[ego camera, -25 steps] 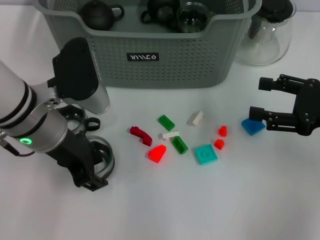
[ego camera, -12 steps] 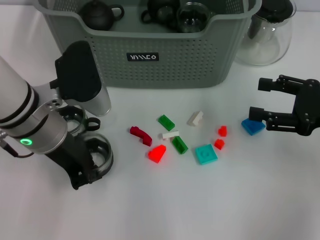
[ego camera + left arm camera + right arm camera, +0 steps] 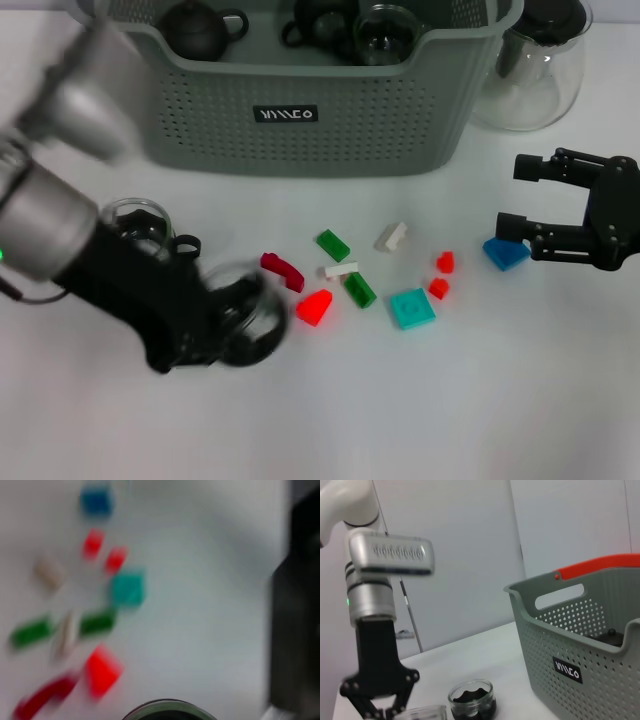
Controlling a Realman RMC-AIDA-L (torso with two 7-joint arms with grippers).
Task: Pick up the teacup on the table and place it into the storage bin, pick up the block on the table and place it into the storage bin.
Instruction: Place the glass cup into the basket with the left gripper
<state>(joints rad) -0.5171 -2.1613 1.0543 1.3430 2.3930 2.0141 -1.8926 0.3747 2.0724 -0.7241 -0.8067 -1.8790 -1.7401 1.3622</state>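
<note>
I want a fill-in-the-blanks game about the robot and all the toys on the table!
1. The left gripper is carrying a clear glass ____.
2. The storage bin is coloured grey-____.
3. The right gripper is open beside the ____ block.
4. A second glass teacup stands on the ____.

Missing words: teacup; green; blue; table

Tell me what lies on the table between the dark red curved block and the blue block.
In the head view, between the dark red block and the blue block lie two green bricks, two white bricks, a red wedge, a teal plate and two small red blocks.
</note>
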